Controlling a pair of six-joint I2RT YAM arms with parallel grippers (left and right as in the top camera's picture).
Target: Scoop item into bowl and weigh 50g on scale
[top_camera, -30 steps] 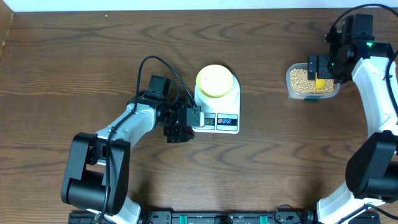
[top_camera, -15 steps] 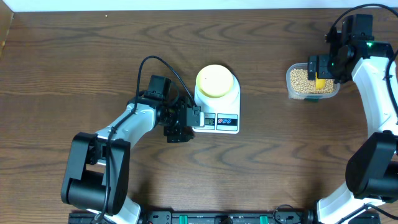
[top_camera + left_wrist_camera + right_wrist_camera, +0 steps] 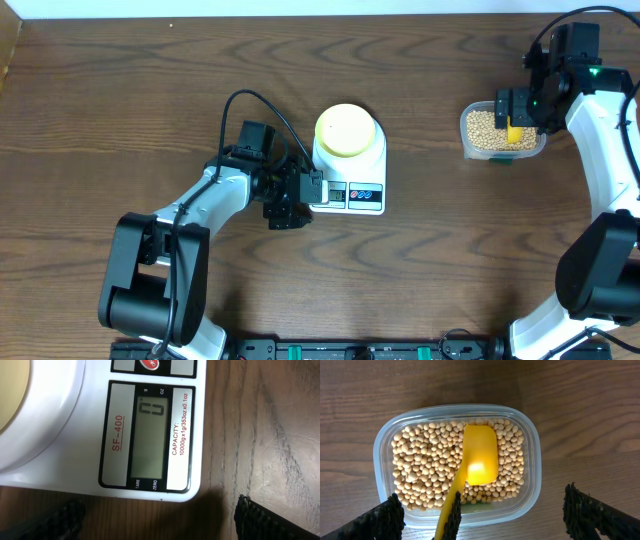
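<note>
The beans (image 3: 420, 465) fill a clear plastic tub (image 3: 532, 445) at the table's right (image 3: 470, 128). On them lies a yellow scoop (image 3: 480, 455), bowl up, its handle (image 3: 449, 510) reaching back toward my wrist beside a black ridged strip. My right gripper (image 3: 487, 520) (image 3: 522, 112) hovers open over the tub, fingers wide either side of the handle and apart from it. The pale yellow-green bowl (image 3: 346, 130) (image 3: 15, 395) stands on the white scale (image 3: 372, 160) (image 3: 75, 460), whose display (image 3: 150, 435) shows zero. My left gripper (image 3: 298, 198) (image 3: 162, 522) is open just off the scale's display end, holding nothing.
Dark wood tabletop (image 3: 450, 250) surrounds the scale and tub. A black cable (image 3: 250, 97) loops over my left arm. The table's far edge meets a white wall (image 3: 300, 8).
</note>
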